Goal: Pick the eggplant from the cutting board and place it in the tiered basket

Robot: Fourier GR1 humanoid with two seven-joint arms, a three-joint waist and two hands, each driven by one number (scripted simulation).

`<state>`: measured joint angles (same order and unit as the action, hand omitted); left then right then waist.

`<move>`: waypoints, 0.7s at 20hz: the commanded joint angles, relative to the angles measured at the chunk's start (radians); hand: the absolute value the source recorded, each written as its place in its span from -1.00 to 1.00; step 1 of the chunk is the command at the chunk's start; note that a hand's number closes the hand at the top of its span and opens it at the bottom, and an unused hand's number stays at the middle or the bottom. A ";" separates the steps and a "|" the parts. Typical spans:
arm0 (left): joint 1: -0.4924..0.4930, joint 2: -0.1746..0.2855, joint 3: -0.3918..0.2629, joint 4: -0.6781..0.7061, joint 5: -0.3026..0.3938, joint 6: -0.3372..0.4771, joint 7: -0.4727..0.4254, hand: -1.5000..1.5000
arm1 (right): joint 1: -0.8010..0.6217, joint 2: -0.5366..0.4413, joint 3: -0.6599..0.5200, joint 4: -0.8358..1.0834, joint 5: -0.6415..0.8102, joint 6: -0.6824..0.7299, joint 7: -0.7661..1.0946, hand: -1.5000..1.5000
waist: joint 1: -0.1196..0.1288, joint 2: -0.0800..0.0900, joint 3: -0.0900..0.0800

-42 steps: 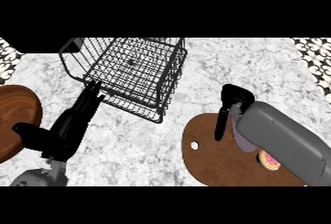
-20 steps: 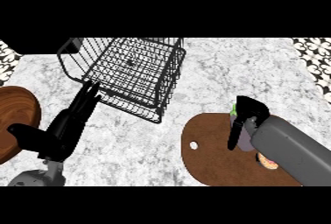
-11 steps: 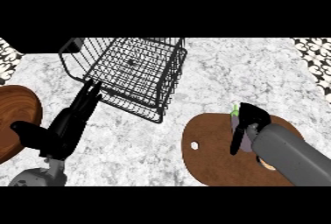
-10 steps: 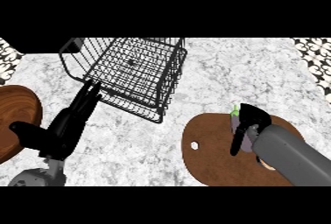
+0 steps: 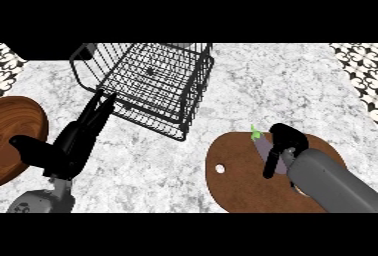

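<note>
Right hand (image 5: 286, 141): black, fingers curled down round the eggplant (image 5: 260, 146), holding it. The eggplant is a smooth, pale greyish-purple, elongated body showing just left of the palm, with a bright green stem (image 5: 255, 133) poking out above the fingers. Whether it is off the surface cannot be told.

Beneath hand and eggplant lies the cutting board (image 5: 236, 185): a rounded slab of brown wood with a small pale hole (image 5: 219, 169) to the hand's lower left. The smooth grey forearm (image 5: 325, 182) covers the board's right part.

The board rests on a grey-white marbled desk (image 5: 280, 85).

Up and to the left of the right hand stands the tiered basket (image 5: 198, 90), made of black wire mesh with boxy, tilted sides; the desk shows through its mesh.

Left hand (image 5: 74, 145): far left, fingers straight and together, tips at the basket's near corner; contact cannot be told. Beyond it sits a wood-grained disc (image 5: 18, 130).
</note>
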<state>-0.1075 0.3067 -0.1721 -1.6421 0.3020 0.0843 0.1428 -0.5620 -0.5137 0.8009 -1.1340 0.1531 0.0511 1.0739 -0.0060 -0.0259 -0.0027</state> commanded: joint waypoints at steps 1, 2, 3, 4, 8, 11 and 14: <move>-0.029 0.011 0.011 0.114 0.019 -0.044 0.050 0.00 | 0.033 0.081 0.022 0.065 0.060 -0.042 -0.024 1.00 | 0.006 0.031 0.003; -0.002 -0.044 -0.054 0.074 -0.028 0.018 0.068 0.00 | 0.048 0.082 0.044 -0.015 0.061 -0.014 0.040 1.00 | -0.002 0.026 0.003; -0.041 -0.018 -0.017 0.130 -0.006 -0.025 0.055 0.00 | 0.012 0.052 0.001 0.010 0.047 0.021 0.016 1.00 | -0.003 0.029 0.002; -0.040 -0.014 -0.003 0.113 0.000 -0.022 0.063 0.00 | 0.051 0.041 -0.009 -0.008 0.054 -0.008 0.007 1.00 | -0.005 0.027 0.002; -0.039 -0.027 -0.008 0.126 -0.025 -0.006 0.067 0.00 | 0.046 0.052 -0.037 -0.017 0.106 -0.056 -0.014 1.00 | -0.008 0.027 0.003; 0.012 -0.045 -0.025 0.085 -0.040 0.003 0.048 0.00 | 0.041 0.076 -0.080 -0.112 0.121 -0.090 0.069 1.00 | -0.012 0.023 0.002; 0.012 -0.043 -0.027 0.067 -0.032 0.012 0.076 0.00 | 0.063 0.254 0.021 -0.141 0.306 -0.297 0.226 1.00 | -0.040 0.014 0.001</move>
<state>-0.0876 0.2933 -0.1537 -1.6596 0.2824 0.0866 0.1563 -0.5314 -0.3949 0.7692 -1.2149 0.3417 -0.0576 1.0921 -0.0190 -0.0272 0.0013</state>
